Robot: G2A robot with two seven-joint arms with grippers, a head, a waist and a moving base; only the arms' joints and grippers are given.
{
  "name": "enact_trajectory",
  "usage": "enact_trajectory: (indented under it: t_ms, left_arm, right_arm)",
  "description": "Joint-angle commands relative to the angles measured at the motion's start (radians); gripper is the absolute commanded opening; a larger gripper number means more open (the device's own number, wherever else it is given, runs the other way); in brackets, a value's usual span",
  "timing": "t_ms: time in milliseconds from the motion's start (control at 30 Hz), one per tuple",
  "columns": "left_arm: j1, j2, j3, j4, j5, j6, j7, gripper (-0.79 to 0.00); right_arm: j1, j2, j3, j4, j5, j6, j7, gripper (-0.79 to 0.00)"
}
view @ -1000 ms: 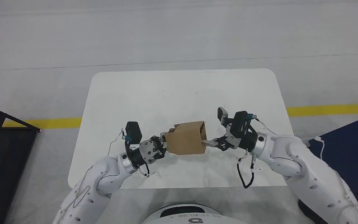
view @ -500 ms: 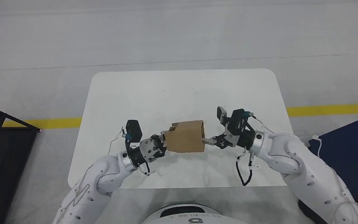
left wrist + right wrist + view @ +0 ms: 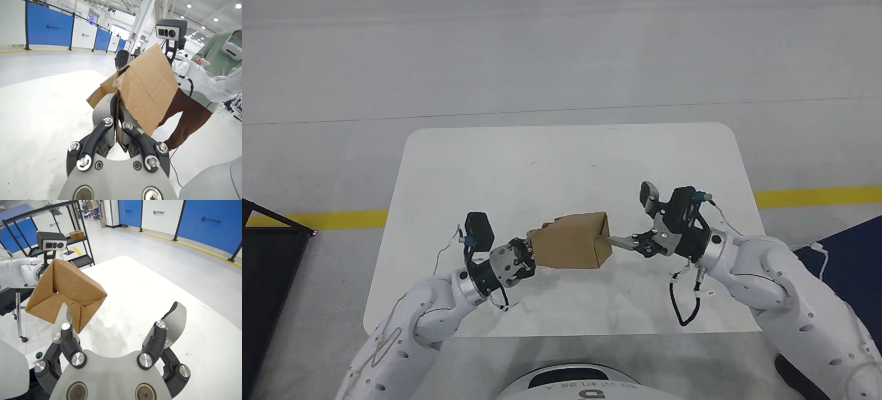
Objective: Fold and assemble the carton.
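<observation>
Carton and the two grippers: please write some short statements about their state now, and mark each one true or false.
1. The left gripper is shut on an edge of the carton. True.
2. The right gripper also clamps the carton. False: its fingers stand wide apart, at the carton's other end.
3. The carton is a flat sheet. False: it is opened into a hollow box shape.
4. The carton is between both grippers, over the table. True.

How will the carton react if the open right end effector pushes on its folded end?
Likely light: the left end effector appears to hold the carton off the table by one thin edge. That single edge grip probably lets it pivot or bend there under a push. The panels look stiff, but it should fold easily along its creases.
</observation>
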Motion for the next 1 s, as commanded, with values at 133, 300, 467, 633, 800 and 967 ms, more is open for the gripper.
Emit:
enact_trajectory:
  t_ms: [133, 300, 467, 633, 800, 967]
  left_arm:
    - [0.027, 0.002, -0.034, -0.025, 0.073, 0.13, -0.038, -0.785]
    - [0.063, 0.009, -0.076, -0.104, 0.201, 0.265, -0.136, -0.785]
    - [0.121, 0.017, -0.118, -0.211, 0.293, 0.343, -0.261, -0.785]
    - [0.147, 0.022, -0.137, -0.262, 0.338, 0.354, -0.319, -0.785]
    - [0.147, 0.022, -0.137, -0.262, 0.338, 0.354, -0.319, -0.785]
    - [0.147, 0.022, -0.137, -0.258, 0.333, 0.362, -0.318, -0.785]
  right_arm:
    - [-0.078, 0.002, 0.105, 0.0, 0.028, 0.027, -0.059, 0.0]
    - [-0.14, -0.007, 0.149, 0.021, 0.009, 0.1, -0.184, 0.0]
    - [-0.205, -0.022, 0.158, 0.055, -0.072, 0.217, -0.336, 0.0]
    - [-0.259, -0.04, 0.152, 0.087, -0.089, 0.343, -0.457, 0.0]
    - [-0.285, -0.054, 0.142, 0.094, -0.083, 0.403, -0.495, 0.0]
    - [-0.285, -0.054, 0.142, 0.094, -0.083, 0.403, -0.495, 0.0]
